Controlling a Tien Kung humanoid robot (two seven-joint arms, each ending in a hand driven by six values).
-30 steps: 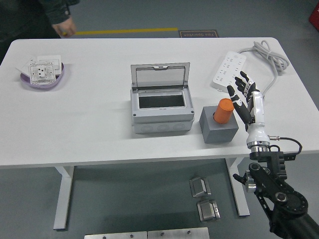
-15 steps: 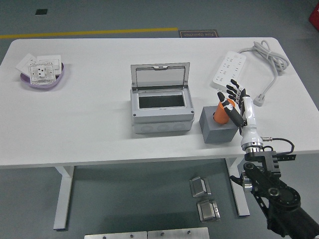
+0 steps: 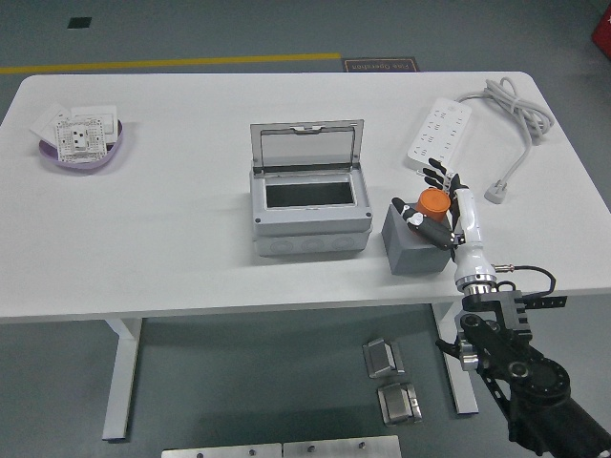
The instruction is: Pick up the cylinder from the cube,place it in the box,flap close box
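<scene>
Right hand [image 3: 441,212]: over the last second it has moved in from the cylinder's right side and now wraps it; thumb lies across the front, fingers behind; the grip looks closing or just closed, though how firm it is cannot be told
Cylinder [image 3: 434,201]: orange, inside the hand, only its top showing; it stands on the cube, not yet lifted
Cube [image 3: 412,250]: grey, directly under the hand; it has not shifted
Meaning for the task: reach finished, grasp in hand; step 1 of 3 is under way; the lift comes next, probably straight up to clear the cube
Box [image 3: 309,221]: grey, to the hand's left, just beside the cube; lid [image 3: 306,146] stands upright at the back, opening dark and free
Power strip [image 3: 437,134]: beyond the hand, white, its cable looping off to the right
Tray [image 3: 84,153]: purple, far left of the hand, holding white sockets; the person's hand seen above it 1 second ago is gone
Left hand: not visible
</scene>
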